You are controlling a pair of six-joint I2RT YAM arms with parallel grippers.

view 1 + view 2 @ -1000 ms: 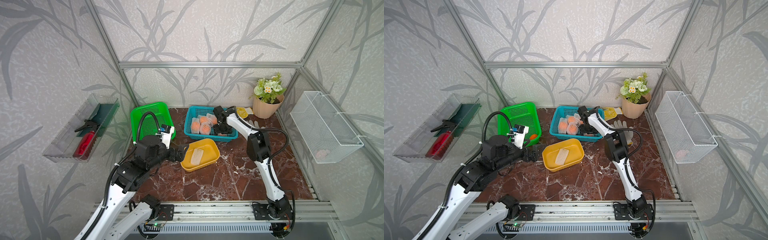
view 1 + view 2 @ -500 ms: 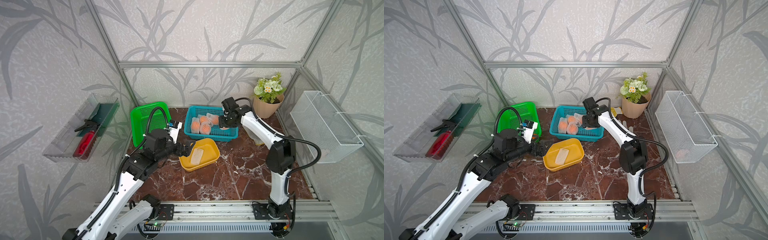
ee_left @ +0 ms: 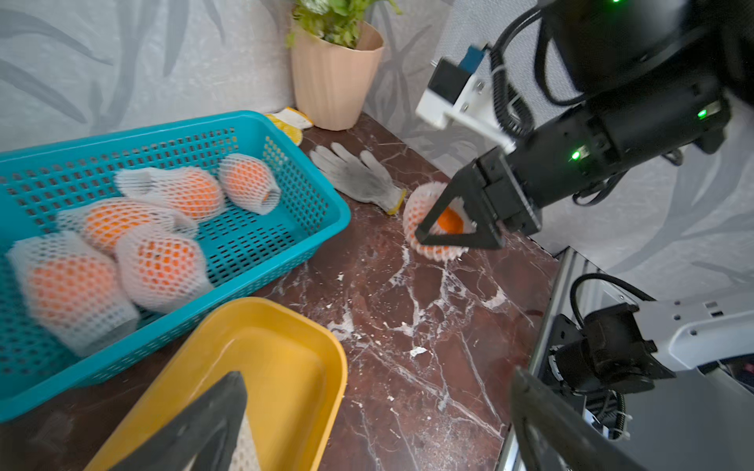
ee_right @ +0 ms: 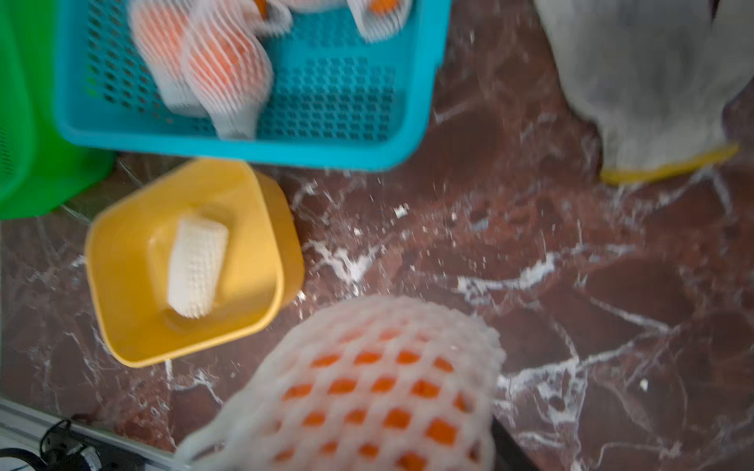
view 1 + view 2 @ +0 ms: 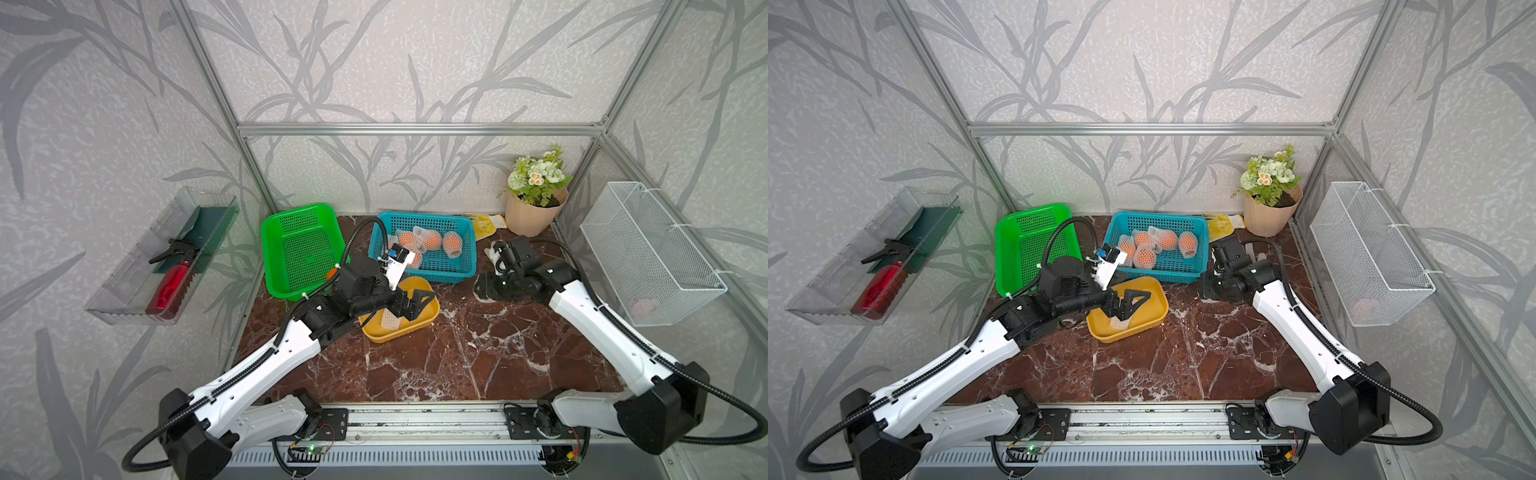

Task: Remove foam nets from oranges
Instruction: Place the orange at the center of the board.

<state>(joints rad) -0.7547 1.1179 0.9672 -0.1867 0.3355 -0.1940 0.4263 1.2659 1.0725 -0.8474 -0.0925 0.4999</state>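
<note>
Several oranges (image 5: 431, 239) in white foam nets (image 3: 163, 267) lie in the blue basket (image 5: 436, 276). My right gripper (image 3: 444, 232) is shut on one netted orange (image 4: 379, 391), over the marble to the right of that basket; bare orange shows at the net's open end. In both top views the arm hides this fruit. An empty foam net (image 4: 198, 267) lies flat in the yellow tray (image 5: 430, 318). My left gripper (image 5: 409, 305) hovers open over that tray, with nothing between its fingers (image 3: 204, 428).
A green basket (image 5: 301, 249) stands left of the blue one. A white knit glove (image 3: 359, 177) and a flower pot (image 5: 534, 212) sit at the back right. A white wire basket (image 5: 648, 253) hangs on the right wall, a clear tray with a red bottle (image 5: 166, 257) on the left wall.
My right arm has drawn back from the blue basket to the right and risen, carrying a netted orange. My left arm has moved to the right over the yellow tray.
</note>
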